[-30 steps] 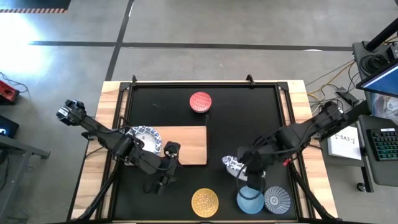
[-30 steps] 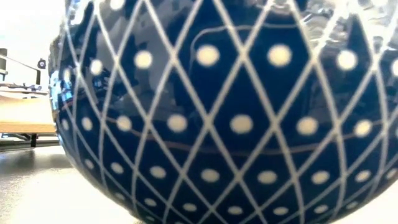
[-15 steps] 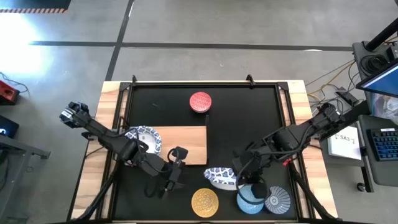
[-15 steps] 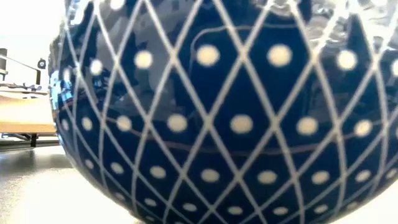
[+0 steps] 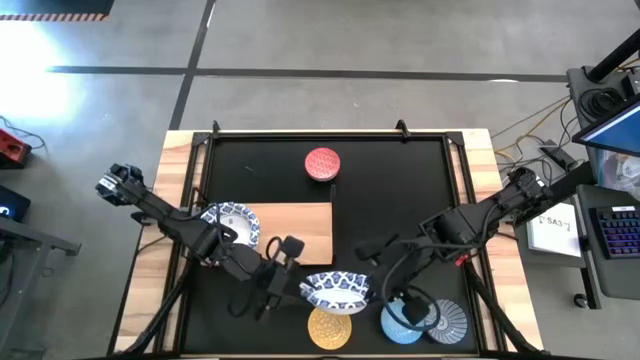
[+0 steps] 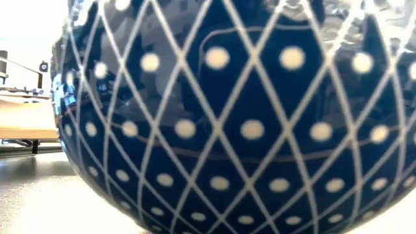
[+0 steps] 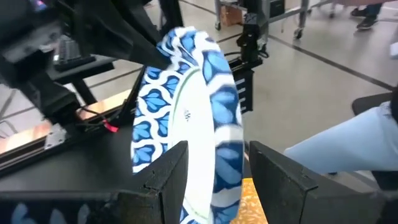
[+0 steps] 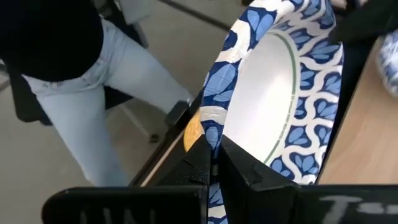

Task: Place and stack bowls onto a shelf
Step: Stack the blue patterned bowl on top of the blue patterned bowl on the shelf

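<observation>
Carried leftward since earlier frame: white bowl with blue rim (image 5: 336,290), now above yellow bowl (image 5: 329,326) — rim pinched by right gripper (image 5: 366,290); left gripper (image 7: 214,165) fingers parted astride opposite rim, beside shelf (image 5: 295,232)

Around my rig: a workshop floor, desk and bystander.
I see a keyboard (image 5: 618,232) right of the black table (image 5: 400,190), and a person in light jeans (image 8: 93,81) beside it.
</observation>
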Robot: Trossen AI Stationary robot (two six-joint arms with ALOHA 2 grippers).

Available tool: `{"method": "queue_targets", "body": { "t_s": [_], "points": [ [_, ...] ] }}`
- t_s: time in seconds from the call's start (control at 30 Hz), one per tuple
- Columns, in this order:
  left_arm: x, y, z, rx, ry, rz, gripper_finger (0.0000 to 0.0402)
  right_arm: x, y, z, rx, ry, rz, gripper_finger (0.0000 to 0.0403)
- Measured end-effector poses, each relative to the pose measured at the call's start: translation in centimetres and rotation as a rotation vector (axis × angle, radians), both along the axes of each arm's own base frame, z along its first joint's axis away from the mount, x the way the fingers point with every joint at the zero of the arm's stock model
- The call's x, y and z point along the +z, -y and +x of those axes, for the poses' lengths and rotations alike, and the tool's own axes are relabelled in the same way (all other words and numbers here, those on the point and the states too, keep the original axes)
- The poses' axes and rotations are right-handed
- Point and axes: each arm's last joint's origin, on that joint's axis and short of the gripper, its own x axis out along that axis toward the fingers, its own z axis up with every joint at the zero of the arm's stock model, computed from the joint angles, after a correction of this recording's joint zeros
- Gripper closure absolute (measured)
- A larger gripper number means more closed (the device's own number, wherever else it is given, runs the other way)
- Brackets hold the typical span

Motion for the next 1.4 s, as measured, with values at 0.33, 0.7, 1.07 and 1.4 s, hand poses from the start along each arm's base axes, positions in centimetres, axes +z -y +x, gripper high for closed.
{"method": "queue_targets", "body": {
  "t_s": [0.33, 0.7, 1.07, 1.4],
  "points": [
    [0.0, 0.3, -0.1, -0.097, -0.014, -0.024, 0.0315, 0.5, -0.2, 0.3, 0.023, 0.078, 0.008, 0.0393],
    [-0.1, 0.6, -0.4, -0.206, -0.042, -0.050, 0.0397, 0.8, -0.2, 0.6, -0.059, 0.091, 0.043, 0.0330],
    [-1.0, 0.4, -0.6, -0.166, -0.177, -0.093, 0.0401, 0.7, -0.1, 0.6, -0.061, 0.085, 0.036, 0.0255],
    [-2.2, -1.3, -2.4, 0.040, -0.567, -0.192, 0.0401, 0.9, 1.7, 0.0, -0.270, 0.087, -0.159, 0.0250]
  ]
}}
